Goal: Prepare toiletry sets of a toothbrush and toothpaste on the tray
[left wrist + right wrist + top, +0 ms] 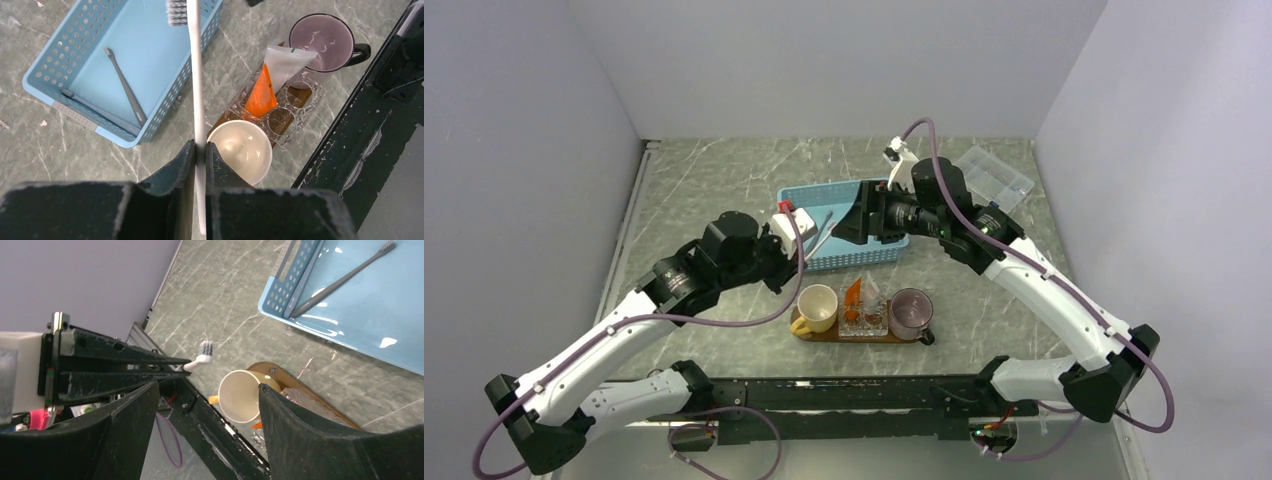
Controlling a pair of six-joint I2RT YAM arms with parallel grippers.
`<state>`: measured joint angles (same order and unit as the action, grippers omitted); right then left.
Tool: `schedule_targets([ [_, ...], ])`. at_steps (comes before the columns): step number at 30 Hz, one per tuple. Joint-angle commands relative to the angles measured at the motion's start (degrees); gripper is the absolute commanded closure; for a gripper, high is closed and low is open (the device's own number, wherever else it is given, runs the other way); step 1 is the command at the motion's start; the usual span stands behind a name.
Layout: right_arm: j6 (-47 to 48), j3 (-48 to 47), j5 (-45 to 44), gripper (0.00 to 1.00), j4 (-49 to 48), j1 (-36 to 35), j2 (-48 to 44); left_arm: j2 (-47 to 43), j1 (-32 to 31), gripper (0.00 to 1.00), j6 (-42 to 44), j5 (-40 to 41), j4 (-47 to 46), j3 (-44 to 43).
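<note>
My left gripper (200, 150) is shut on the handle of the whitish toothbrush (196, 75). Its bristle head points away over the blue basket's edge and shows in the right wrist view too (204, 352). The grey toothbrush (125, 85) lies flat in the blue basket. An orange toothpaste (261, 95) and a white toothpaste (285, 62) stand in a clear holder (295, 115) on the dark wooden tray (894, 338), between a cream cup (245, 150) and a purple cup (322, 40). My right gripper (209, 386) hangs open and empty above the basket's right half (861, 215).
The blue slatted basket (824, 190) stands just behind the tray. A clear compartment box (994, 178) sits at the back right. Walls close in the table on three sides, and the black arm-mount rail (854, 395) runs along the near edge.
</note>
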<state>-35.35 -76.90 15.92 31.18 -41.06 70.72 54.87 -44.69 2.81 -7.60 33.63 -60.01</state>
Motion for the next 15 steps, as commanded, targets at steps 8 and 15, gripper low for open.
schedule_targets([
  [8, -3.43, -4.96, 3.49, 0.31, -3.64, 0.18, 4.09, -3.24, -3.04, 1.0, 2.06, 2.63, -2.41, 1.33],
  [15, -4.68, -5.12, 6.2, 0.46, -4.93, 0.17, 6.01, -2.97, -3.79, 1.0, 2.2, 3.35, -2.5, 1.61],
])
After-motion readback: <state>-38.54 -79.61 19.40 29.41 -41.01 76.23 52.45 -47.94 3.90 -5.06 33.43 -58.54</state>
